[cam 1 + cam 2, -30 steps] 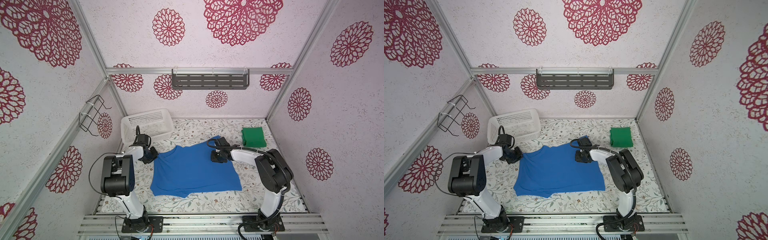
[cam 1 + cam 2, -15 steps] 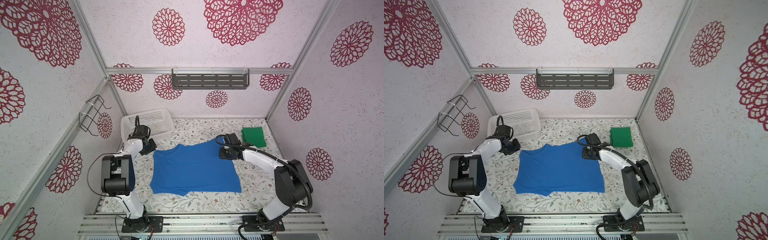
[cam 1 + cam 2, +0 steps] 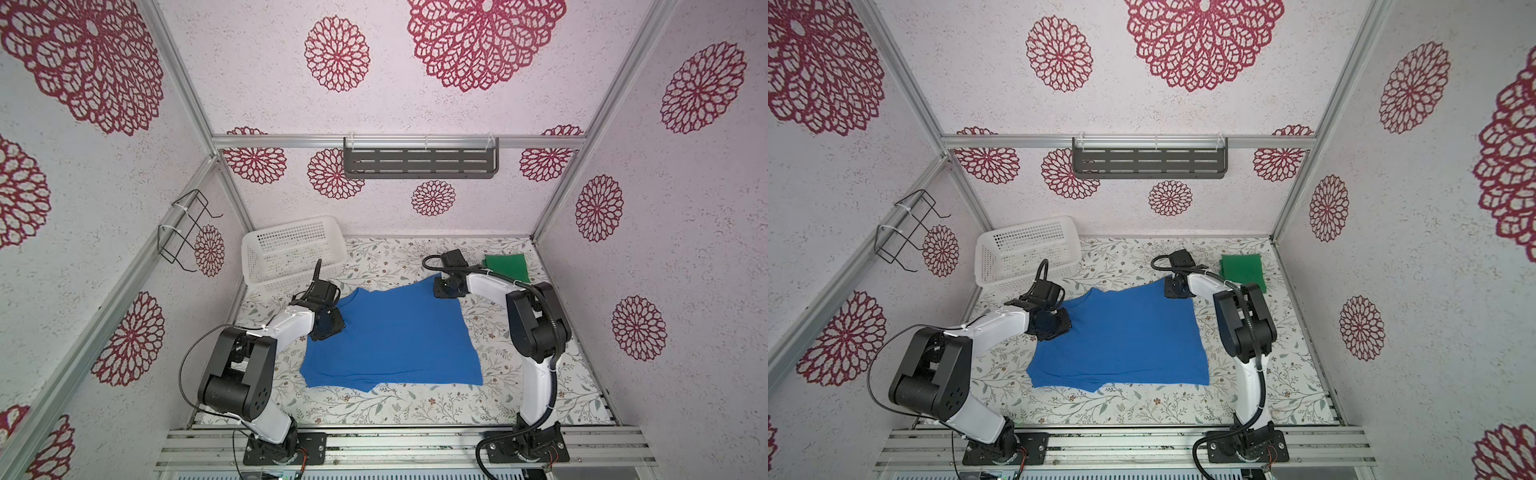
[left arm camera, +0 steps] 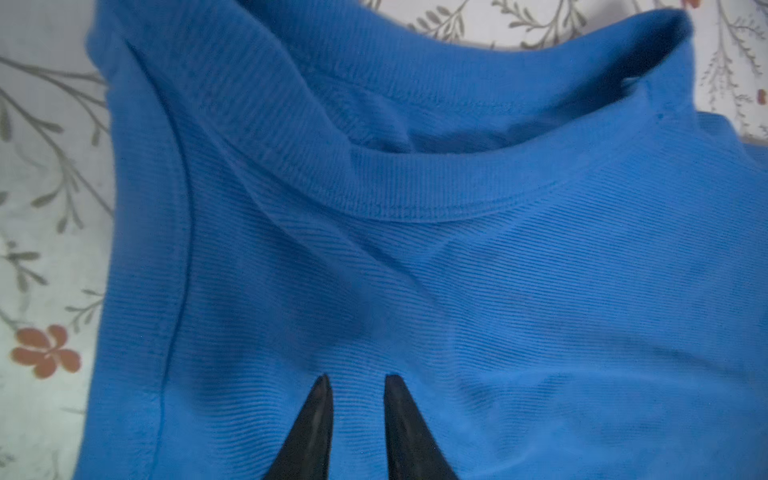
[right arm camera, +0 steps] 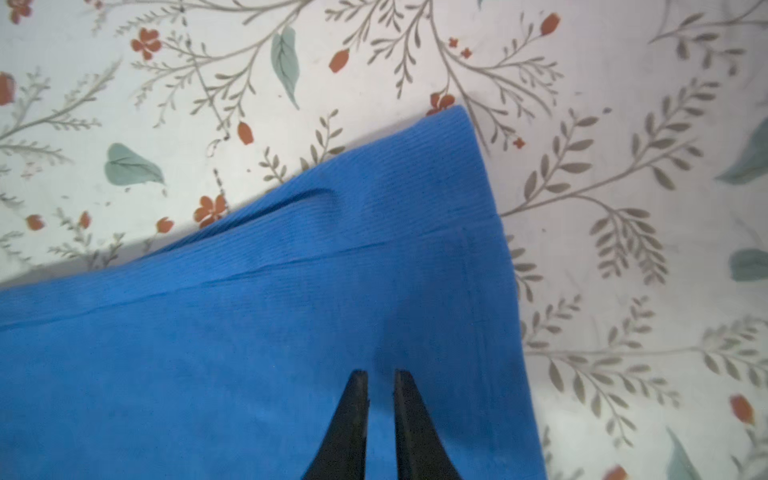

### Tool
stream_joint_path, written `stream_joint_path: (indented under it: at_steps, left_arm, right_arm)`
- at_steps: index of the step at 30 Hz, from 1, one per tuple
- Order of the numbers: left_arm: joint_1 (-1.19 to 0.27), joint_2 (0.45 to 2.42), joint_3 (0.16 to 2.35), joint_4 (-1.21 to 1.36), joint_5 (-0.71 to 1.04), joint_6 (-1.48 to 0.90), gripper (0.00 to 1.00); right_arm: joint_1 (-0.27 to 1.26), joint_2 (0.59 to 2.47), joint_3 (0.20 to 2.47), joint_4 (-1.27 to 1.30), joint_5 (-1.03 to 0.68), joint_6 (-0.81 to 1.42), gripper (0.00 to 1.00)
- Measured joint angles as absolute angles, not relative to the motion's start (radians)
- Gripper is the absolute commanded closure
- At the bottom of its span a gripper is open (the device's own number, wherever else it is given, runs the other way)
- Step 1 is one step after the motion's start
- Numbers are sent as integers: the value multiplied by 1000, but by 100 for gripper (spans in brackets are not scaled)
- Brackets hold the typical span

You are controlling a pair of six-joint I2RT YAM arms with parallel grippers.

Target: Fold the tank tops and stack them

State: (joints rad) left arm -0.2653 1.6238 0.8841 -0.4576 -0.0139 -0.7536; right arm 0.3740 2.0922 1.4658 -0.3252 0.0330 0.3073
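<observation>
We see the blue tank top (image 3: 390,332) spread across the middle of the flowered counter (image 3: 415,403), mostly flat, with its far right corner drawn up to a point. The green tank top (image 3: 507,266) lies folded in the back right corner of the counter, well apart from the blue one.

The left arm (image 3: 286,326) reaches in over the blue top's left edge. In its wrist view the jaws rest on the cloth just short of the ribbed neckline (image 4: 415,199), a narrow slit between them with blue showing in it and creases running toward the tips. The right arm (image 3: 486,286) comes down on that raised far corner. Its jaws stand nearly together on the cloth beside the stitched hem (image 5: 478,291). Whether either pair has a fold caught, we cannot tell.

The white basket (image 3: 291,226) sits just behind the left wrist, in the back left corner. The right forearm lies between the two tops and covers the green one's near left edge. A wire rack (image 3: 183,232) hangs on the left wall and a grey shelf (image 3: 419,162) on the back wall, both above the counter.
</observation>
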Motion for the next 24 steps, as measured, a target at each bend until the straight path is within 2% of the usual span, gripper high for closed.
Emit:
stream_joint_path:
  at_steps: [5, 14, 18, 20, 24]
  left_arm:
    - [-261, 1684, 904, -427, -38, -754, 78]
    - [-265, 1915, 1168, -437, -101, -690, 78]
    - [-258, 1969, 1245, -459, -130, -646, 78]
    - [-251, 1969, 1246, -470, -148, -626, 77]
    - [-234, 1936, 1246, -540, -195, -582, 66]
  right_arm:
    - [356, 2116, 1489, -303, 63, 336, 86]
    - [215, 2060, 1351, -173, 64, 423, 85]
    - [184, 2024, 1311, -182, 54, 421, 80]
    - [182, 1997, 1288, -202, 50, 417, 74]
    - [187, 1870, 1244, -304, 47, 390, 66]
